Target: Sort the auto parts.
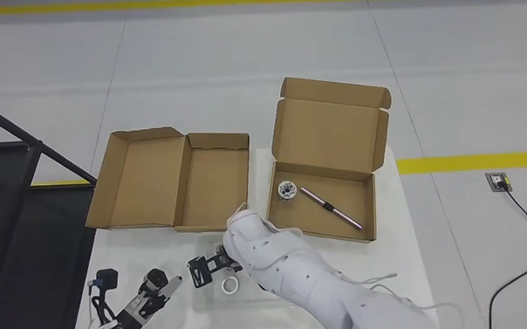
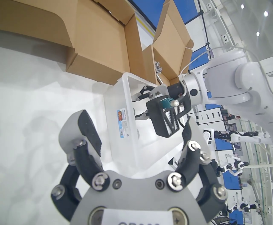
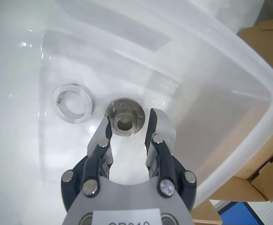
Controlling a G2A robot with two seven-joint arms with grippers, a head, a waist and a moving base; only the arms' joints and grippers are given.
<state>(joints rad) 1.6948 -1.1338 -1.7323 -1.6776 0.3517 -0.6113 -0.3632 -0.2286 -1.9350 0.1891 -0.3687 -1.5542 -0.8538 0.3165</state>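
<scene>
The top view looks down on the table (image 1: 144, 252) from above. The left wrist view faces low across it toward the clear bin (image 2: 128, 132) — the right wrist view looks closely into this same bin.

A small round metal hub (image 3: 125, 120) lies flat on the floor of a see-through plastic tub (image 3: 213, 55). It has a hole in the middle and little holes in its wide rim. Just beside it, not touching, a shiny silver ring (image 3: 72, 103) lies flat too. The open brown box (image 1: 332, 140) on the right holds a small round toothed part (image 1: 287, 191) and a thin long rod (image 1: 330, 207), near each other. Another open box (image 1: 151, 181) sits to its left.
</scene>
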